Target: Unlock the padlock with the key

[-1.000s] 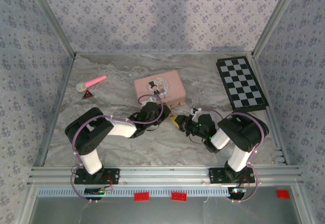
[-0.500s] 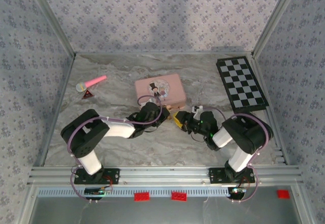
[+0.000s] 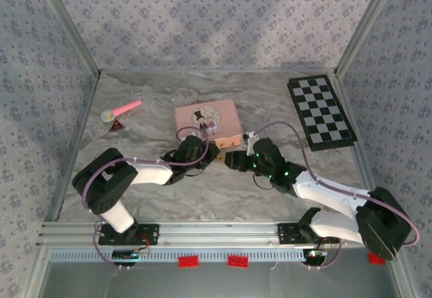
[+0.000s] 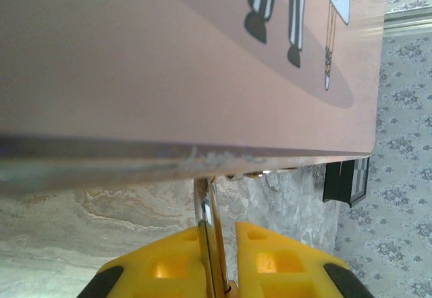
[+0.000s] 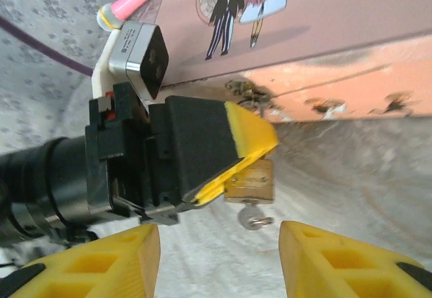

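Left end effector (image 4: 217, 244) closed, pinching the top of the padlock (image 5: 250, 182). Padlock sits against the front wall of the pink box (image 5: 324, 21), over the surface (image 5: 337, 176). Key (image 5: 255, 221) protrudes from its underside. Right end effector (image 5: 217, 237) open, fingers spread wide near the padlock, not touching.

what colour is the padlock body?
Brass-gold. The padlock shows best in the right wrist view.

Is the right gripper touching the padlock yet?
Apart. In the right wrist view the right gripper is open, and bare table shows between its yellow fingers and the padlock.
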Controlling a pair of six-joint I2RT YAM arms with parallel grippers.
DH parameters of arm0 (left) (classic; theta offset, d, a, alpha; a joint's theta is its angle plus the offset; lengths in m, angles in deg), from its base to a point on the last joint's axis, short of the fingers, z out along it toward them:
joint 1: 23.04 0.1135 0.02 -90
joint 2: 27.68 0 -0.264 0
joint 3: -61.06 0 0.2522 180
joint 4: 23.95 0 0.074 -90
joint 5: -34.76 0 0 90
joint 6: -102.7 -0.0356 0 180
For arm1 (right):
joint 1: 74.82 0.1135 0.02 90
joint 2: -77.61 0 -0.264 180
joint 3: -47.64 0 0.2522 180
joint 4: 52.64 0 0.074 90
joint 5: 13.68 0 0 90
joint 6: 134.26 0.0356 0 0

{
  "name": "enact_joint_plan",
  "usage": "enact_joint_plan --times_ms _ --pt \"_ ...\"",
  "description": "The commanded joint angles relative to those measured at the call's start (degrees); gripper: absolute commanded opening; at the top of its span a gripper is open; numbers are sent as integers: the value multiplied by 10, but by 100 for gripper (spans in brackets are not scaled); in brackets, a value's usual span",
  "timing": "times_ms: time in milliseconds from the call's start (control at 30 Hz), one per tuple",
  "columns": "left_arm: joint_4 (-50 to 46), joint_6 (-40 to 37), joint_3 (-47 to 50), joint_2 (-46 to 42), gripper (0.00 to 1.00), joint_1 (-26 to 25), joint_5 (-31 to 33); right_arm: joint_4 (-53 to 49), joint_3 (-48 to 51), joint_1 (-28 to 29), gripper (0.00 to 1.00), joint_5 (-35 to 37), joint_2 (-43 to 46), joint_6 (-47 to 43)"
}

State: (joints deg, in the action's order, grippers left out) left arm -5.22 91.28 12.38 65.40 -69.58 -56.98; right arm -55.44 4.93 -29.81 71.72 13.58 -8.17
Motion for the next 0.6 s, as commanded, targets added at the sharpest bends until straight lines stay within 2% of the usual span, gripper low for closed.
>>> enact_joint_plan --times_ms 0,67,167,367,567 --pt "16 45 1 -20 0 8 -12 -41 28 31 49 139 12 -128" --pt "18 45 0 -20 0 8 -17 31 59 86 47 221 6 -196" --pt "22 41 0 -23 0 6 -27 104 86 145 50 294 -8 -277" --pt "0 37 4 -36 0 -3 -26 177 117 174 46 334 -24 -351" --pt "10 45 3 -22 0 -11 -36 250 126 215 45 337 -68 -448"
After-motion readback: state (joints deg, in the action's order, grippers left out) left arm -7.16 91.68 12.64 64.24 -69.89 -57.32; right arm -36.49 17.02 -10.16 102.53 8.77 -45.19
